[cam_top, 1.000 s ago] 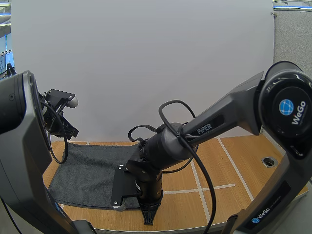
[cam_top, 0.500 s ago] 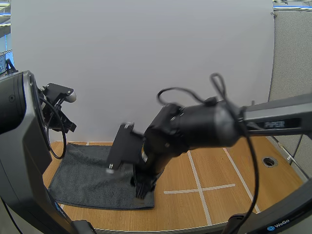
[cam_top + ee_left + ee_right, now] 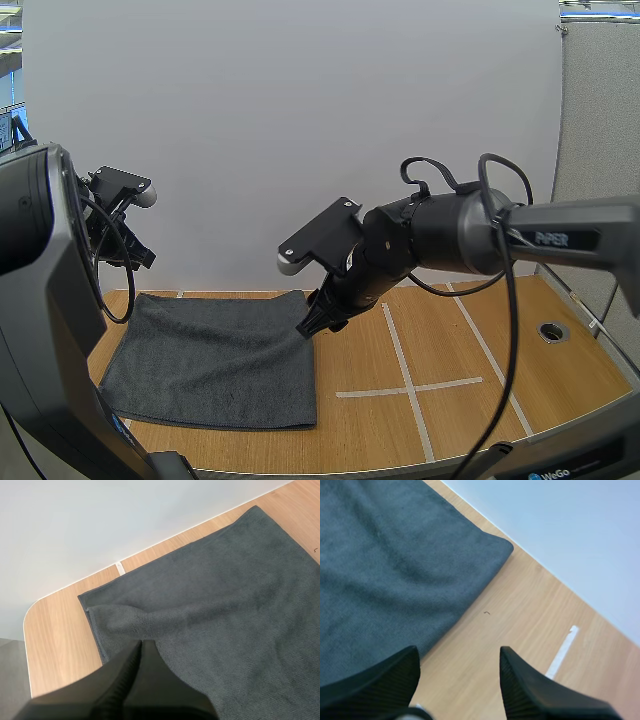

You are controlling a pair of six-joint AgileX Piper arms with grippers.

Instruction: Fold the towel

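Note:
A dark grey towel (image 3: 210, 355) lies flat on the left half of the wooden table (image 3: 450, 420). My right gripper (image 3: 320, 322) hovers well above the towel's far right corner, off its right edge. In the right wrist view this gripper (image 3: 457, 655) is open, with bare wood between its fingers and the towel (image 3: 385, 570) beside them. My left gripper (image 3: 143, 258) hangs over the towel's far left corner. In the left wrist view it (image 3: 141, 644) is shut into one dark wedge, its tip over a raised wrinkle in the towel (image 3: 215, 605) near that corner.
White tape lines (image 3: 400, 365) cross the table right of the towel. A round hole (image 3: 552, 330) sits near the right edge. A white wall stands along the table's far edge. The rounded far left table corner (image 3: 37, 615) lies beside the towel.
My right gripper has let go at the towel's near right corner, opened, risen and swung to the far right corner. The towel's near edge now lies flat. The left arm has barely moved.

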